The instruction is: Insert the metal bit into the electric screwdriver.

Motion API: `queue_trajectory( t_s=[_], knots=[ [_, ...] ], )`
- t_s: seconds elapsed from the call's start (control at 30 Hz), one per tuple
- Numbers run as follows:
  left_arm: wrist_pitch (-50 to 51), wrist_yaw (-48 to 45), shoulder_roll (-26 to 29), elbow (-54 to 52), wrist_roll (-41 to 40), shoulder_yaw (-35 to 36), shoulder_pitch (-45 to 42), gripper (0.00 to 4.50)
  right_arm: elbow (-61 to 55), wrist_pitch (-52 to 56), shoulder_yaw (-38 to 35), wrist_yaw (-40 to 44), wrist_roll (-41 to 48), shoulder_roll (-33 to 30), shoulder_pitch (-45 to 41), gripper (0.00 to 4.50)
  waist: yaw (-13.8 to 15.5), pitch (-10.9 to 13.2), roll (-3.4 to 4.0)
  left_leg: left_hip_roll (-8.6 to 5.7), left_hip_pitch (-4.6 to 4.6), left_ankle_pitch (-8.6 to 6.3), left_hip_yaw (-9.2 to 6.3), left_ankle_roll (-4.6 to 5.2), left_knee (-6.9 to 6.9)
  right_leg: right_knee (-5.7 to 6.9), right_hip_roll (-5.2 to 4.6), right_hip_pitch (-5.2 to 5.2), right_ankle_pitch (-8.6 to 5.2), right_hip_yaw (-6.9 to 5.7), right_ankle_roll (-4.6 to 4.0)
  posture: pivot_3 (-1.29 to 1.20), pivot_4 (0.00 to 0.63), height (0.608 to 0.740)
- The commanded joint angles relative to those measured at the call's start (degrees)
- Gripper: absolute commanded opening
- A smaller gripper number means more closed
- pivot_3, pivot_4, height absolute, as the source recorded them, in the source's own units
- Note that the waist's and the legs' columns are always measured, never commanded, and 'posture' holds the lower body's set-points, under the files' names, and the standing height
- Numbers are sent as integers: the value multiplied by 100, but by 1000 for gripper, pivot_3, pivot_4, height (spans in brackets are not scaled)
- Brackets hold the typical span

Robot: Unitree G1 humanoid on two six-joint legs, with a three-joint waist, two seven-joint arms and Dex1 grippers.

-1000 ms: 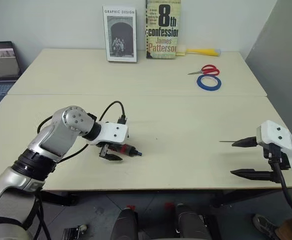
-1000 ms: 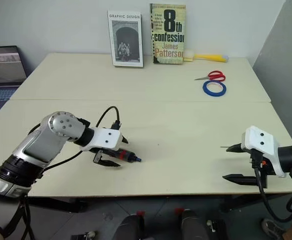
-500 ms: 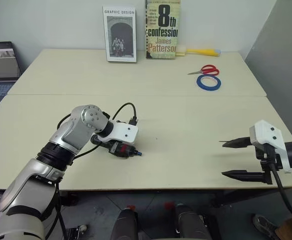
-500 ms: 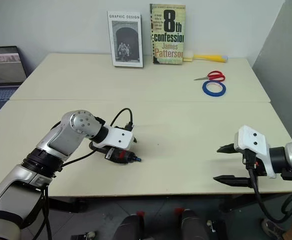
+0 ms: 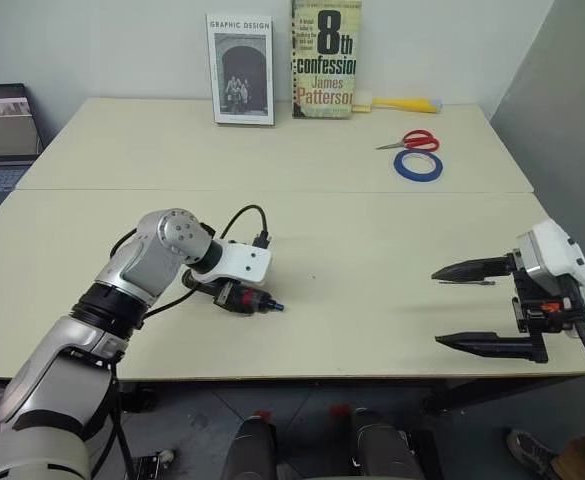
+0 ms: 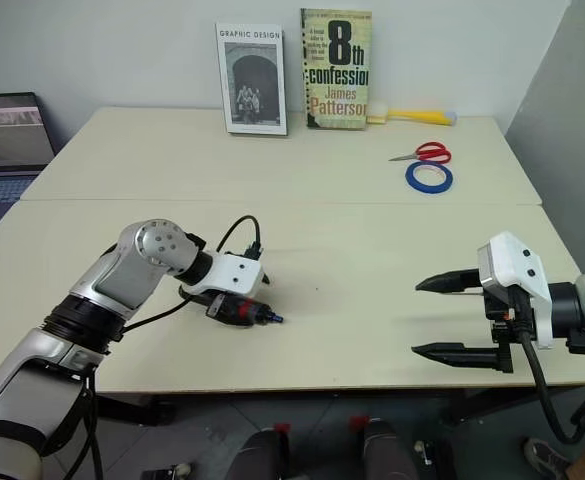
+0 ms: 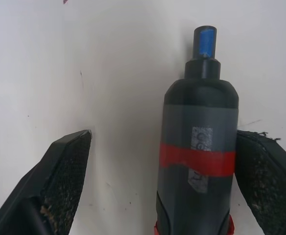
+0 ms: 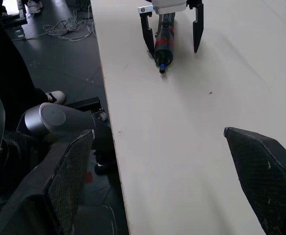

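The electric screwdriver, black with a red band and a blue tip, lies on the table left of the middle. My left gripper is down over it, open. In the left wrist view the screwdriver lies between the two fingers, nearer one of them, and neither finger presses on it. The metal bit, a thin dark rod, lies flat at the right. My right gripper hangs open over the front edge, pointing left, with its upper finger just above the bit. The right wrist view looks along the table at the screwdriver.
Two books stand against the back wall. Red-handled scissors, a blue tape roll and a yellow object lie at the back right. A laptop sits off the left side. The table's front edge runs below both grippers.
My right gripper has risen and swung left, so its upper finger now lies over the bit. The left arm's elbow has come in; its gripper stays at the screwdriver.
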Motion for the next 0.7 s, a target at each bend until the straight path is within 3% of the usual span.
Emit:
queue_trajectory(
  t_s=[0.03, 0.7],
  knots=[
    [-20, -47, 146, -89, 51, 116, 36, 4500, -81, -103, -62, -33, 46, -32, -57, 4475, -1, 0, 0, 0, 0, 0, 0, 0, 0, 0, 0, 0, 0, 0, 0, 0, 150, 740],
    [466, -475, -135, -413, 314, -146, -92, 4500, -71, -62, 141, -147, 25, -73, -62, 4475, 1, 0, 0, 0, 0, 0, 0, 0, -1, -1, 0, 0, -1, 0, -1, 0, 150, 740]
  ],
)
